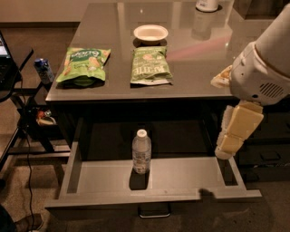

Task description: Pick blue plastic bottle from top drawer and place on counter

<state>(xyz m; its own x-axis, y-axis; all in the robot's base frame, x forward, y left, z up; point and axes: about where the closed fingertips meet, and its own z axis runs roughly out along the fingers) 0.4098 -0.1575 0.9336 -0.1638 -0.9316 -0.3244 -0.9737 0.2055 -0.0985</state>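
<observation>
The blue plastic bottle, clear with a white cap and a pale label, stands upright in the middle of the open top drawer. The drawer is pulled out below the counter, and its metal loop handle shows at the front. My gripper hangs cream-coloured from the white arm at the right. It points down over the drawer's right end, well to the right of the bottle and apart from it. Nothing shows in the gripper.
Two green snack bags and a white bowl lie on the counter, with a white container at the back. A short blue can stands on a black stand to the left, with cables below it.
</observation>
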